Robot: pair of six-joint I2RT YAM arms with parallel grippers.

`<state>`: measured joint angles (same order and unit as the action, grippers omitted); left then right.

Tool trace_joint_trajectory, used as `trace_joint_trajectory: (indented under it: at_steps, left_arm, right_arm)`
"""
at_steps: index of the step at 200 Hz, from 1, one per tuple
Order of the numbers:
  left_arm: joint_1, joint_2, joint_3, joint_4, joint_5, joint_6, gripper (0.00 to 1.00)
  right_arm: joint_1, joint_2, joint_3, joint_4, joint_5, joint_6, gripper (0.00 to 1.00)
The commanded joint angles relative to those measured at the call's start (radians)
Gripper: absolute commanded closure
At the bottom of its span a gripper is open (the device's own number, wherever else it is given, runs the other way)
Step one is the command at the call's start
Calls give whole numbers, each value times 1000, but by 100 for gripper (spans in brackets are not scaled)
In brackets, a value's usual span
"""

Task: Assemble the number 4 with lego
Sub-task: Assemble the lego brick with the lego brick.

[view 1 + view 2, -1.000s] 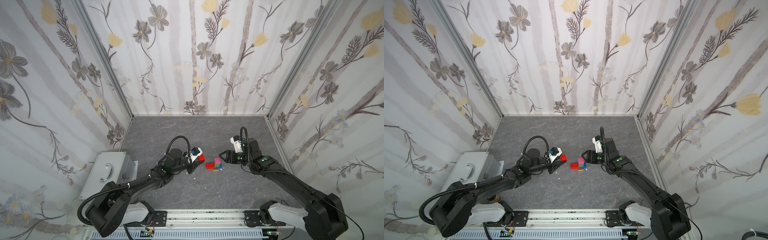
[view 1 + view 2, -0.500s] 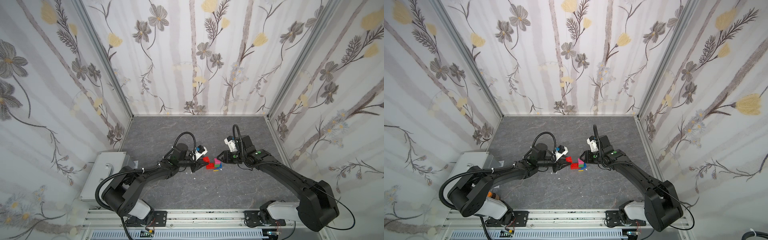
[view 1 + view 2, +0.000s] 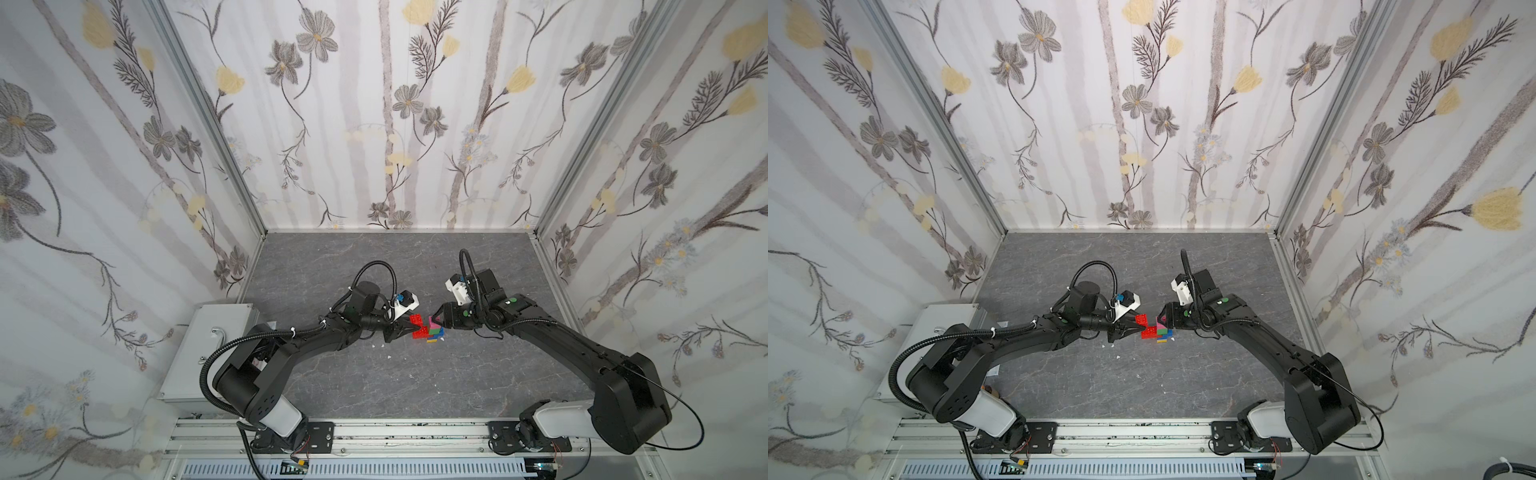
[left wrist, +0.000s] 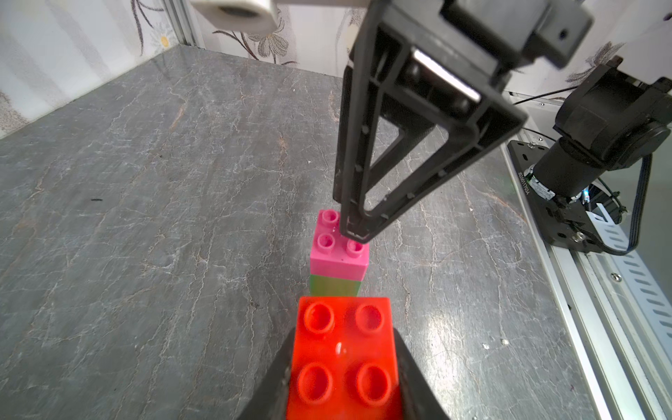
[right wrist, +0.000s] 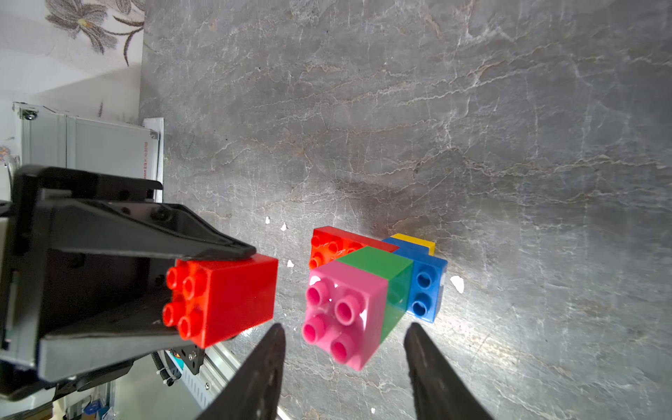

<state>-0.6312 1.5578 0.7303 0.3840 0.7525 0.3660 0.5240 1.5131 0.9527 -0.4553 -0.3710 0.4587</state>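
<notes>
Right wrist view: left gripper (image 5: 218,296) clenched on square red plastic brick (image 5: 242,291); right gripper (image 5: 344,327) parted astride pink-topped brick column (image 5: 374,265), seemingly not touching. Judged light, rigid, slick; grip flat sidewalls.

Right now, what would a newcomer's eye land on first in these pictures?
The bright brick stack, pink on top over green, blue and yellow with a long red brick at its side, stands in the middle of the grey table. The left gripper is shut on a square red brick right beside it, while the right gripper hangs open over the pink brick.
</notes>
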Motion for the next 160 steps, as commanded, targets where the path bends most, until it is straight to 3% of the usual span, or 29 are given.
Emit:
trace_joint_trajectory:
  at_steps: [1,51,92,131,160]
  left_arm:
    - [3,-21,-16,5,-4,24,100]
    - [30,-77,-89,54,-22,-2,100]
    - [34,-67,-100,91,-18,-23,100]
    - [36,-57,-104,129,-6,-46,100]
    - [32,-38,-97,154,-1,-57,100]
  right_arm:
    - [35,1,53,-56,120,7,40]
    - [157,76,167,-191,394,89,39]
    - [192,166,228,-236,436,89,38]
    - [211,197,258,-254,451,84,48]
    - [230,214,265,-260,477,95,48]
